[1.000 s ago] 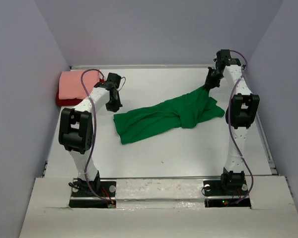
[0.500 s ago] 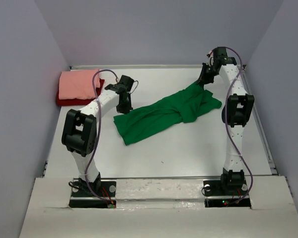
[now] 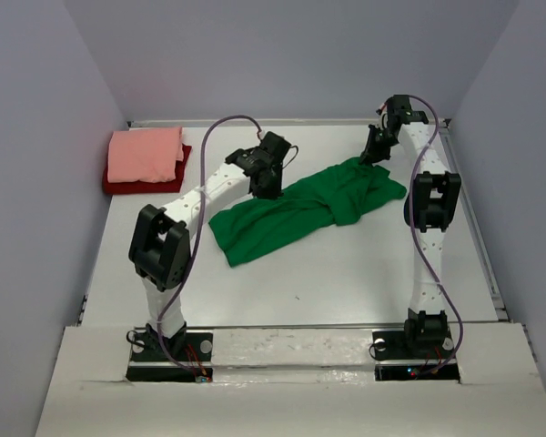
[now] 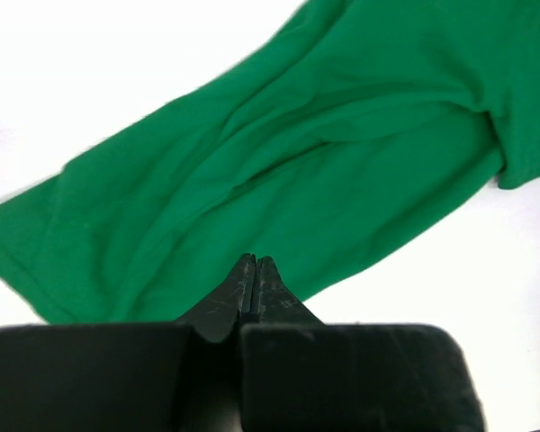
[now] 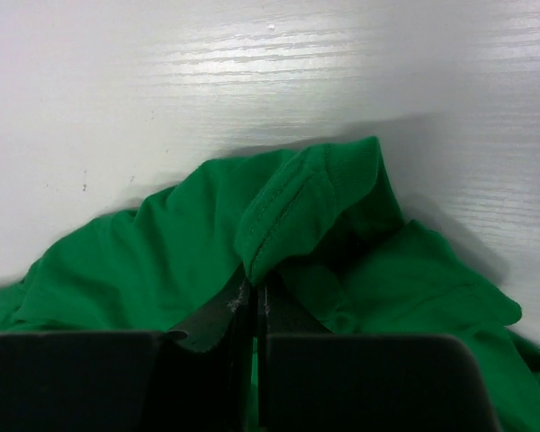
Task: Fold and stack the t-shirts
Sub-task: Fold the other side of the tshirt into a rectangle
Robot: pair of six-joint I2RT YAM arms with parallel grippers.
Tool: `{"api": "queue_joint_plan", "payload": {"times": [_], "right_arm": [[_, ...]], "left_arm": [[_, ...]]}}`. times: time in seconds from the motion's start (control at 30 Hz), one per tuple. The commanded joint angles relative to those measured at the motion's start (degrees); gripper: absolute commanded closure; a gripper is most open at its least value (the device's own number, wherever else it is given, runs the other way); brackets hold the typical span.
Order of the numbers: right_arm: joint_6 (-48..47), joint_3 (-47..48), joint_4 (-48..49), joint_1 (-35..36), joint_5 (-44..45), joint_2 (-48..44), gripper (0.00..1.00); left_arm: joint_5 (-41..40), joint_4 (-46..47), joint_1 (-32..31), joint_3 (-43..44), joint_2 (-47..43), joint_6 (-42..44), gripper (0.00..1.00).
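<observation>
**Green tee pinched at its upper-right end, two folded tees lying at upper left**

In the upper left of the overhead view, the salmon-pink t-shirt (image 3: 146, 155) is lying folded on top of the dark red t-shirt (image 3: 116, 185). The dark red one's near and right edges are showing most (the pair is sitting by the far-left corner of the white table (image 3: 346, 282)).

Moving right, the left gripper (image 3: 269, 179) is hanging at upper centre, over the far edge of the green t-shirt (image 3: 291, 214). In its own wrist view the left gripper (image 4: 255, 268) is pressing its two fingers flat together with nothing between them. The green t-shirt (image 4: 297, 162) is filling most of the frame beneath. The tips are not touching the cloth.

The green t-shirt is lying unfolded and rumpled in a diagonal band across the middle of the table, running from centre left up towards upper right.

At that upper-right end, the right gripper (image 3: 373, 153) is clamping the cloth. In its wrist view the right gripper (image 5: 252, 292) is closing on a stitched fold of the green t-shirt (image 5: 144, 261), which is standing up from between the fingers at the centre of the frame.
</observation>
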Motion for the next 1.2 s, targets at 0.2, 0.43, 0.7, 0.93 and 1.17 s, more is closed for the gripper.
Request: {"api": "queue_joint_plan", "payload": {"times": [0.2,0.43,0.7,0.93,1.17], "right_arm": [[-0.9,-0.2,0.4,0.1,0.2,-3.1,1.00],[-0.5,-1.7,0.6,0.1,-0.8,-5.0,1.00],[-0.5,-0.8,0.4,0.1,-0.4,-4.5,1.00],[-0.2,1.5,-0.4,0.1,-0.4,-3.1,1.00],[-0.3,0.8,-0.3,0.1,-0.2,-3.3,1.00]], "left_arm": [[3.6,1.9,-5.0,11.6,15.0,1.5,1.00],[3.5,-0.1,-5.6,24.8,23.8,4.1,1.00],[7.0,1.1,-6.3,26.0,25.8,3.1,1.00],[11.1,2.4,-8.5,23.1,23.6,2.1,1.00],[14.5,4.7,-10.1,20.2,22.8,3.1,1.00]]}}
